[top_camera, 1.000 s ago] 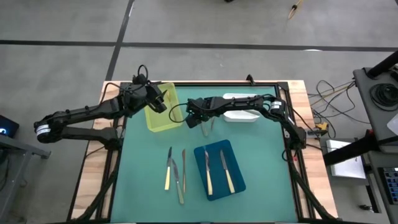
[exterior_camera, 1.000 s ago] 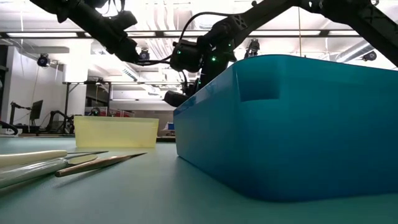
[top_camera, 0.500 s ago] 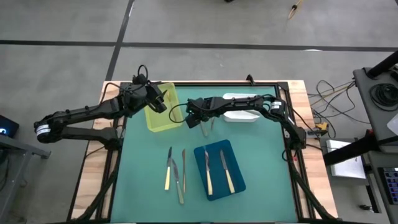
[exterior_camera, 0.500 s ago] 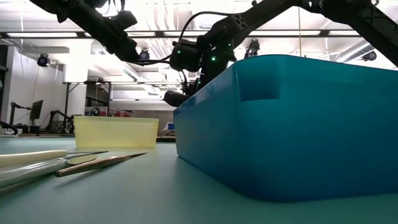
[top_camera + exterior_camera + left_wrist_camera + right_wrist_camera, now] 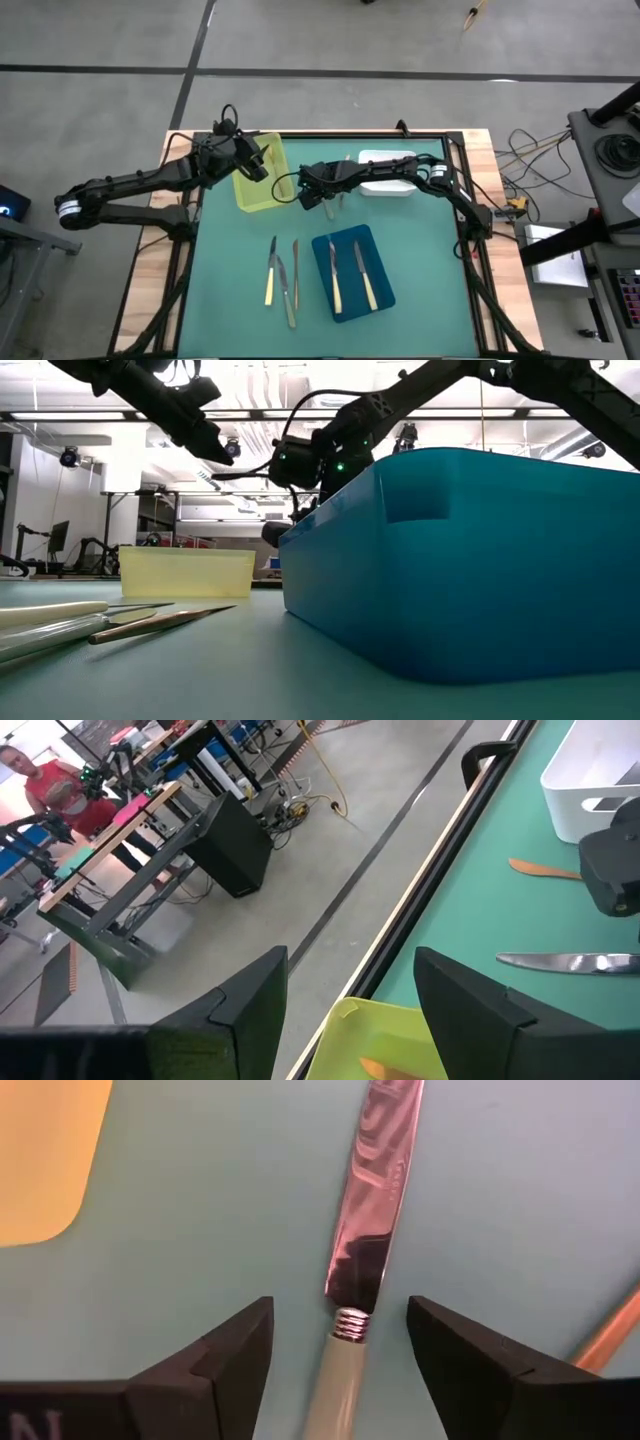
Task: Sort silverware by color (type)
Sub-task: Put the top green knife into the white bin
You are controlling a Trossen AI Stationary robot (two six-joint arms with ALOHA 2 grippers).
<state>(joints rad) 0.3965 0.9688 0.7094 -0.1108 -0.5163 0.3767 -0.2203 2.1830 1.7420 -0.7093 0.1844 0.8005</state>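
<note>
I find no writing I can read in any of my four views except a letter N on my right gripper: no label, brand, number or sign.
</note>
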